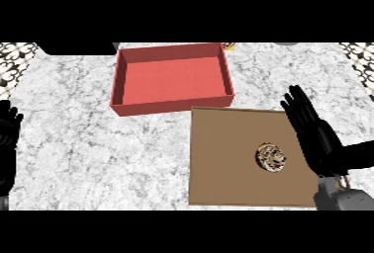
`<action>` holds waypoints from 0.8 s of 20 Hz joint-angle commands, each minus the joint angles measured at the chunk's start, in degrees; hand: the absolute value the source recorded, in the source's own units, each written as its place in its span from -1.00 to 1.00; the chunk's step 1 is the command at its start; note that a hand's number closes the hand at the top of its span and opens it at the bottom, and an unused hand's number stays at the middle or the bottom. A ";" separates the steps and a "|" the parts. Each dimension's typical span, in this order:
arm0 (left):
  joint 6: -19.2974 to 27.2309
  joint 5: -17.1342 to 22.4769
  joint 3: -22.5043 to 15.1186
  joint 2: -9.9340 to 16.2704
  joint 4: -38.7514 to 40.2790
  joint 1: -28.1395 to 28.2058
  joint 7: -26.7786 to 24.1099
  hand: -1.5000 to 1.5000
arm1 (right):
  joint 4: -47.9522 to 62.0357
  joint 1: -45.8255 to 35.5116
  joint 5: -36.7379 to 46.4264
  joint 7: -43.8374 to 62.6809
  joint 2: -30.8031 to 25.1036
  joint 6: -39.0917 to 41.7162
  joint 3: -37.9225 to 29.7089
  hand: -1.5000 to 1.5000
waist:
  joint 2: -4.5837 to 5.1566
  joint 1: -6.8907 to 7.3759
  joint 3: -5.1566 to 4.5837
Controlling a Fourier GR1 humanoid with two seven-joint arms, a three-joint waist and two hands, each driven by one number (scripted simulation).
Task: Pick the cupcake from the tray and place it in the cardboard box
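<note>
A small round cupcake [271, 157] with brown and cream topping lies on a flat brown tray [226, 163] at the lower right of the counter. Behind the tray stands a red box [172, 77] with raised walls and nothing inside. My right hand [315, 136] is open, fingers straight and pointing away from me, just right of the cupcake along the tray's right edge, apart from it. My left hand [7, 143] rests open at the view's left edge, fingers up.
The counter [87, 148] is grey-white marble. A small yellow-brown object [228, 45] peeks out behind the red box's far right corner. Dark shapes sit at the counter's back edge.
</note>
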 commanded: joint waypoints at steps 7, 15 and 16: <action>-1.38 -7.72 -1.95 4.65 8.08 -2.08 4.39 0.00 | -0.79 5.30 18.61 -6.75 -16.83 2.75 -0.78 -1.00 | -0.10 0.02 -2.07; -1.93 -11.40 -4.62 2.07 16.32 -6.35 5.02 0.00 | 12.40 16.95 11.02 -36.21 -1.14 -0.76 -4.00 -1.00 | -0.53 -0.94 0.48; -2.70 -11.15 -4.69 3.81 11.48 -5.23 9.74 0.00 | 12.63 19.43 10.16 -39.87 -1.55 1.50 -4.24 -1.00 | -0.76 -0.47 0.52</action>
